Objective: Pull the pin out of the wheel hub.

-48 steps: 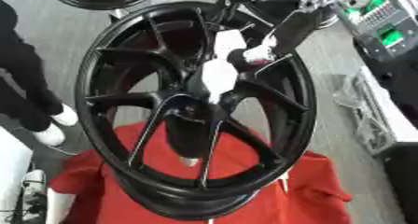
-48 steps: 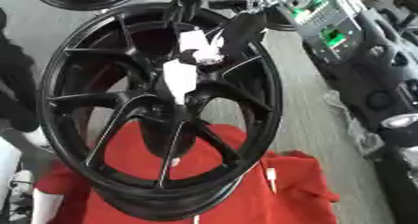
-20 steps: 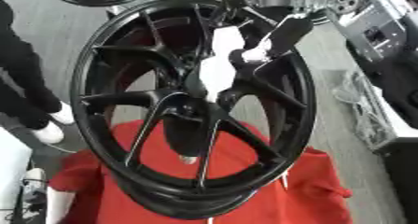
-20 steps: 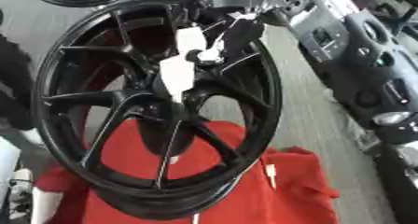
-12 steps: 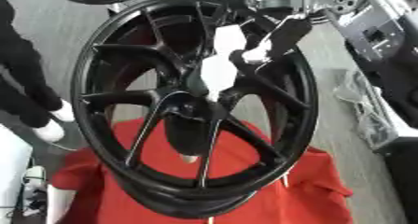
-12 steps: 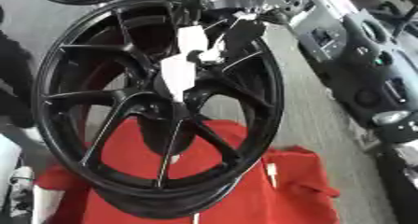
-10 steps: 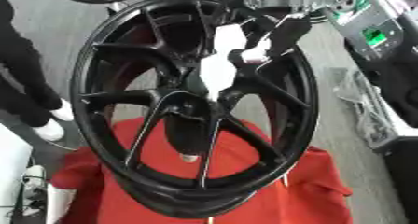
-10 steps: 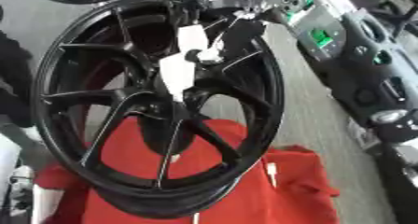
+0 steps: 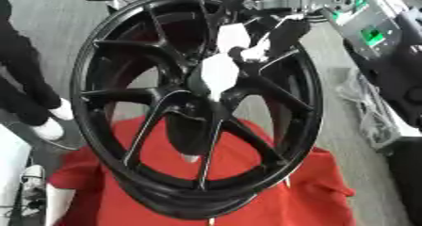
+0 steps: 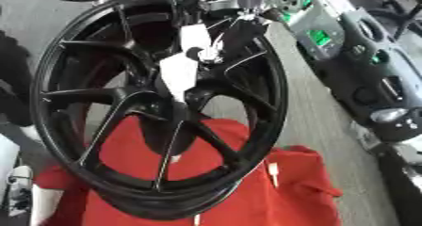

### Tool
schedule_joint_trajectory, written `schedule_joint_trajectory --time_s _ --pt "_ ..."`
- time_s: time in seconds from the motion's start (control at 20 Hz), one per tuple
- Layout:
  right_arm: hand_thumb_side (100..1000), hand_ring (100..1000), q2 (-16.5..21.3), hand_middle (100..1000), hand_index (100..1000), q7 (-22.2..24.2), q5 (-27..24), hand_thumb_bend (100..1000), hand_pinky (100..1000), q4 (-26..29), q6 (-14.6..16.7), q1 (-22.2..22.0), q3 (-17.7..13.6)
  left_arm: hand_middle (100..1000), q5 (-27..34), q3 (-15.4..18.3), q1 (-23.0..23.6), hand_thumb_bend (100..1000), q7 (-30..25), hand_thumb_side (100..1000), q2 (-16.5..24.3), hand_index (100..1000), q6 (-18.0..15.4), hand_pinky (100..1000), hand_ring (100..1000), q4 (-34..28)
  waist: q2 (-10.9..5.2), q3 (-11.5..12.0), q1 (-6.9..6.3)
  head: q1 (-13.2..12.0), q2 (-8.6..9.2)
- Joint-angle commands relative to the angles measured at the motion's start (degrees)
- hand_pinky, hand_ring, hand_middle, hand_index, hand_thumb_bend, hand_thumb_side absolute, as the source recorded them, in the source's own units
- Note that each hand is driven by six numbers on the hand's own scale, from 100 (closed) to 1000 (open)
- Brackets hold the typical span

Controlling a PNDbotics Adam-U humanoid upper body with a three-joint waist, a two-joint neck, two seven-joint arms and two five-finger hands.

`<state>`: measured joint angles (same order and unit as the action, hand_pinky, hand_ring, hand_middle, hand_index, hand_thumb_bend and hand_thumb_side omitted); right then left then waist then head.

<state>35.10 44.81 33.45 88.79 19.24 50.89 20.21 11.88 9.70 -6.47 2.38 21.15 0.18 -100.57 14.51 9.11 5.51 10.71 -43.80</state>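
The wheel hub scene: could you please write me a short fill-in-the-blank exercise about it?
1. The wheel is ____ in colour.
2. Under the wheel lies a ____ cloth.
3. The right hand comes in from the view's upper ____ side.
4. The piece at the hub that the hand reaches is ____ in colour.

Missing words: black; red; right; white

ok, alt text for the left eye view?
The robot's right hand reaches from the upper right to a white pin at the hub of a big black wheel, which stands tilted over a red cloth.
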Motion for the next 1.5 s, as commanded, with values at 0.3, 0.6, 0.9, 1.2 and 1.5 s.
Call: schedule_joint_trajectory --time_s 0.3,0.6,0.9,1.2,1.5 --pt "700 770 2.0 766 883 0.2 1.5 338 776 -0.6 0.9 0.9 -0.6 803 -0.5 0.1 -0.2 100 -0.4 839 1.0 826 -0.2 852 814 -0.4 -0.28 0.0 -0.23 0.4 -0.31" --pt "696 765 1.9 761 879 -0.2 1.8 328 772 -1.4 0.6 1.1 -0.8 804 -0.8 -0.1 -0.2 100 -0.6 839 1.0 826 -0.2 854 815 -0.3 -0.01 0.0 -0.4 0.8 -0.31" --pt "652 732 1.8 709 836 -0.9 0.9 312 757 -1.8 -0.4 1.1 -1.1 805 -1.2 -0.3 -0.3 100 -0.9 839 1.0 825 -0.2 855 816 -0.3 0.11 0.0 -0.5 1.0 -0.31" --pt "609 716 1.7 627 782 -1.2 -0.1 307 746 -1.9 -1.6 1.0 -1.0 805 -1.4 -0.4 -0.2 100 -1.0 841 0.9 825 -0.2 857 816 -0.2 0.07 0.0 -0.45 1.2 -0.31" --pt "583 716 1.6 595 761 -1.1 -0.6 301 743 -2.2 -2.2 1.0 -1.2 806 -1.4 -0.4 -0.3 100 -1.1 842 0.9 825 -0.2 858 817 -0.1 0.21 0.1 -0.42 1.4 -0.31"
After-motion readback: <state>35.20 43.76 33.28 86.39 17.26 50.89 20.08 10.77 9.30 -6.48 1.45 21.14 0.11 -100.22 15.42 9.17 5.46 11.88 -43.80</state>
